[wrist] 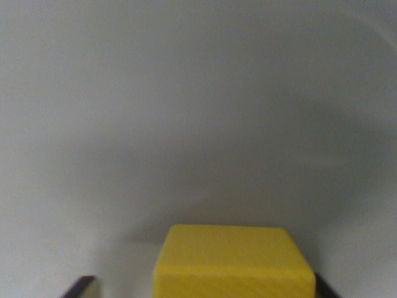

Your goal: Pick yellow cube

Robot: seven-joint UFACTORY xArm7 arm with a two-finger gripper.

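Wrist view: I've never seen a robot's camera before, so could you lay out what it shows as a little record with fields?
view: wrist camera, picture soft and a little blurred
main object: yellow cube, at the bottom edge, cut off by the frame
surface: plain pale grey surface, nothing else on it in view
fingers: dark tips at the bottom corners, one on the wrist view's left, one close against the cube's right side
contact with cube: cannot tell
cube lifted or resting: cannot tell
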